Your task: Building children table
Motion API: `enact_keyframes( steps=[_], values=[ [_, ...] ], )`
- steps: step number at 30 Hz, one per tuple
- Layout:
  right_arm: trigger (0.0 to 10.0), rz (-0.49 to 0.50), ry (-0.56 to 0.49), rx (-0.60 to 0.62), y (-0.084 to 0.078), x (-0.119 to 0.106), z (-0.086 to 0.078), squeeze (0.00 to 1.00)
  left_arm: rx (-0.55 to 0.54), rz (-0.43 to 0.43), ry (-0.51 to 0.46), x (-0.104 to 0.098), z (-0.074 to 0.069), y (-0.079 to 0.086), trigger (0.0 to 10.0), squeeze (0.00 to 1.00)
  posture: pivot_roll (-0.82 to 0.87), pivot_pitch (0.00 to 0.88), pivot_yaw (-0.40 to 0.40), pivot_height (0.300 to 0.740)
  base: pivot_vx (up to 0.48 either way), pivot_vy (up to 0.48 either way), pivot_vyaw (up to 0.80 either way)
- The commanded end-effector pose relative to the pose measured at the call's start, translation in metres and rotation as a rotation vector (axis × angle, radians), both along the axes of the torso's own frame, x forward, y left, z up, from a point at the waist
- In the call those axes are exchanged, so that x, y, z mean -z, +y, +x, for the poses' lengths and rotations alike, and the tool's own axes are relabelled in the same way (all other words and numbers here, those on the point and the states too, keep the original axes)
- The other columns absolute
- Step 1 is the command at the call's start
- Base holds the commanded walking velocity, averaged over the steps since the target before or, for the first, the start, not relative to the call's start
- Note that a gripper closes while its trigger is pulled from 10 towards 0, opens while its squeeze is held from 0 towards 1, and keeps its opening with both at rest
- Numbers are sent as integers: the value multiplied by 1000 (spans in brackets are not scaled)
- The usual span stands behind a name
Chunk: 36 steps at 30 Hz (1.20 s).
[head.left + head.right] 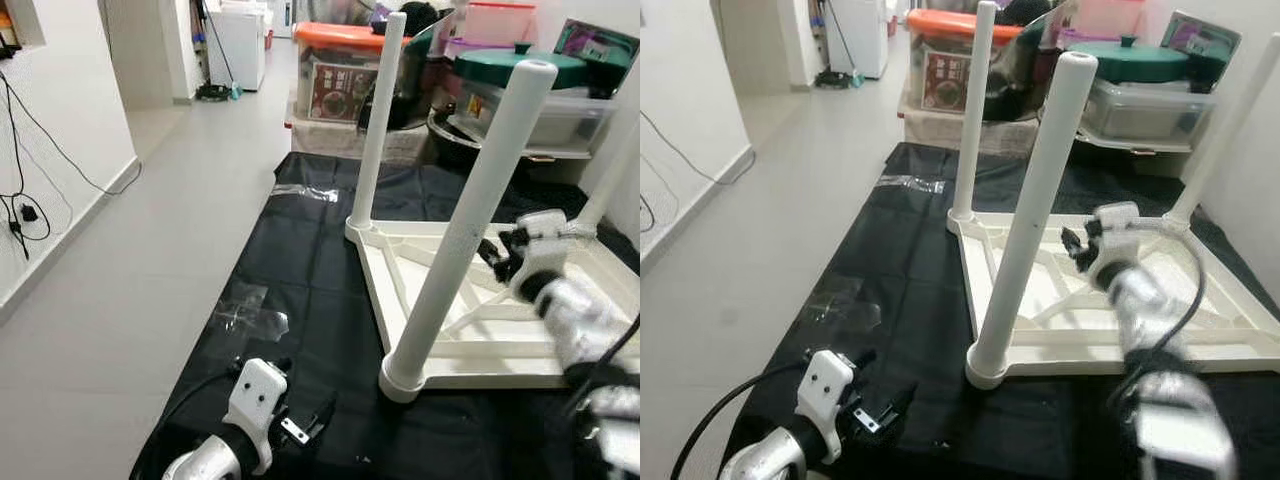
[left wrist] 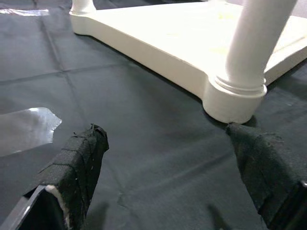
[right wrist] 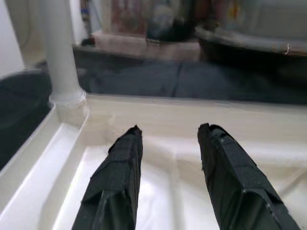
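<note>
A white children's table (image 1: 480,340) lies upside down on a black sheet (image 1: 300,250), its legs pointing up. The near leg (image 1: 470,220) rises from the front corner, the far leg (image 1: 378,120) from the back corner, and a third leg (image 1: 1230,120) stands at the right. My right gripper (image 1: 497,255) hovers open over the table's ribbed underside (image 3: 158,172), with nothing between its fingers (image 3: 120,177). My left gripper (image 1: 305,400) sits low over the sheet, wide open and empty, a short way in front of the near leg's base (image 2: 235,96).
Stacked storage boxes, one with an orange lid (image 1: 340,70) and one with a green lid (image 1: 520,70), line the back edge of the sheet. Strips of clear tape (image 1: 250,305) lie on the sheet. Grey floor (image 1: 150,230) stretches left; cables (image 1: 20,210) hang on the left wall.
</note>
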State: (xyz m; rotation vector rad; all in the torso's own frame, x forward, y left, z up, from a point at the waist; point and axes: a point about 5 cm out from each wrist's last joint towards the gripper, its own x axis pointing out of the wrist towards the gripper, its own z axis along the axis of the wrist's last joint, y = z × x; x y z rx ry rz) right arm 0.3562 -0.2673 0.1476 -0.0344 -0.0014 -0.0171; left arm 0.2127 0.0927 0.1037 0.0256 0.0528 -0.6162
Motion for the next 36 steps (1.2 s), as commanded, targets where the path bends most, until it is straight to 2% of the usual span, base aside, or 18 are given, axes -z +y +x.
enact_keyframes(
  steps=[1, 3, 6, 9, 10, 17, 19, 24, 27, 28, 31, 32, 35, 36],
  values=[
    [10000, 63, -91, 36, 8, -13, 0, 0, -4, 15, 9, 4, 0, 1, 10000, 0, 158, 0, -71, 740, 0, 0, 0],
    [10000, 124, -116, 48, 21, -12, -2, 0, -7, 16, 9, 4, 0, 1, 10000, 0, 160, 0, -72, 740, -137, 0, 0],
    [10000, 160, -155, 37, 37, -15, -5, 0, -11, 16, 11, 5, 0, 1, 10000, 0, 160, 0, -73, 740, -306, 0, 0],
    [10000, 153, -156, 31, 41, -16, -6, 0, -12, 16, 12, 5, 0, 1, 10000, 0, 159, 0, -70, 740, -326, 0, 0],
    [10000, 117, -155, 30, 45, -17, -7, 0, -12, 16, 14, 5, 0, 1, 10000, 0, 159, 0, -75, 740, -371, 0, 0],
    [10000, 112, -144, 73, 47, -15, -11, 0, -8, 10, 17, 6, 0, 0, 10000, 0, 156, 0, -73, 740, -374, 0, 0],
    [10000, 70, -124, 142, 45, -12, -14, 0, -10, 12, 26, 7, 0, 0, 10000, 0, 159, 0, -74, 740, -180, 0, 0],
    [10000, 67, -84, 222, 42, -9, -17, 0, -9, 14, 31, 8, 0, 0, 10000, 0, 158, 0, -74, 740, 0, 0, 0],
    [10000, 26, -57, 88, 55, 2, -34, 0, -11, 15, 28, 7, 0, 0, 10000, 0, 158, 0, -77, 740, 0, 0, 0],
    [10000, 26, -57, 88, 55, 2, -34, 0, -11, 15, 28, 7, 0, 0, 10000, 0, 158, 0, -77, 740, 0, 0, 0],
    [10000, 28, -6, 24, 69, 19, -54, 0, -24, 17, 24, 6, 0, 0, 10000, 0, 143, 0, -77, 740, 0, 0, 0],
    [10000, 28, -6, 24, 69, 19, -54, 0, -24, 17, 24, 6, 0, 0, 10000, 0, 143, 0, -77, 740, 0, 0, 0],
    [10000, 30, 29, 0, 82, 30, -72, 0, -39, 18, 18, 5, 1, -1, 10000, 0, 117, 0, -78, 740, 0, 0, 0],
    [10000, 30, 29, 0, 82, 30, -72, 0, -39, 18, 18, 5, 1, -1, 10000, 0, 117, 0, -78, 740, 0, 0, 0]
  ],
)
